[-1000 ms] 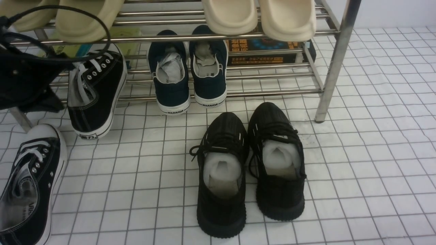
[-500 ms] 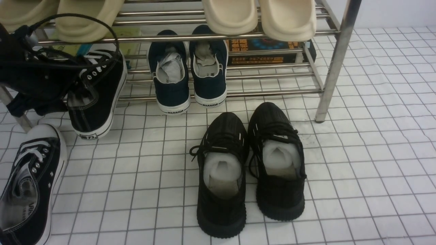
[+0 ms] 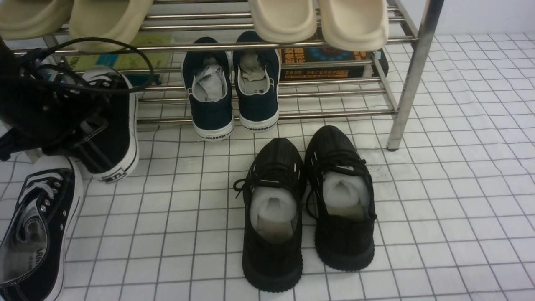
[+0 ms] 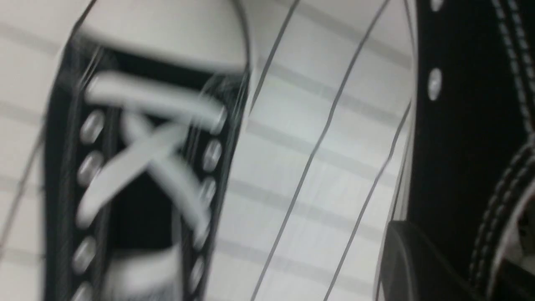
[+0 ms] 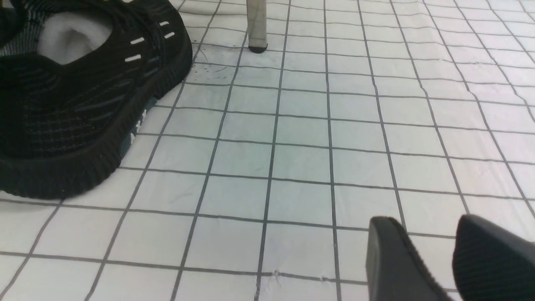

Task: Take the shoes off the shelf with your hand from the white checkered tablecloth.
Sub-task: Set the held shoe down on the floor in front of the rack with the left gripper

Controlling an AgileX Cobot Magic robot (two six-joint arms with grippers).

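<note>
The left gripper (image 3: 62,121) sits at the left front corner of the shelf (image 3: 411,71), low by the bottom tier, with its black body angled down toward the rack. It is clamped on a canvas sneaker (image 3: 113,138). In the left wrist view one of its fingers (image 4: 413,263) lies flat against the sneaker's side. The right gripper (image 5: 426,228) hangs low over the surface, out in front of the shelf's right leg, its fingers (image 5: 393,259) slightly parted and holding nothing.

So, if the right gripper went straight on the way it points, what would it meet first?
Probably only bare tablecloth; the shelf leg and black sneaker sit off to one side.
</note>
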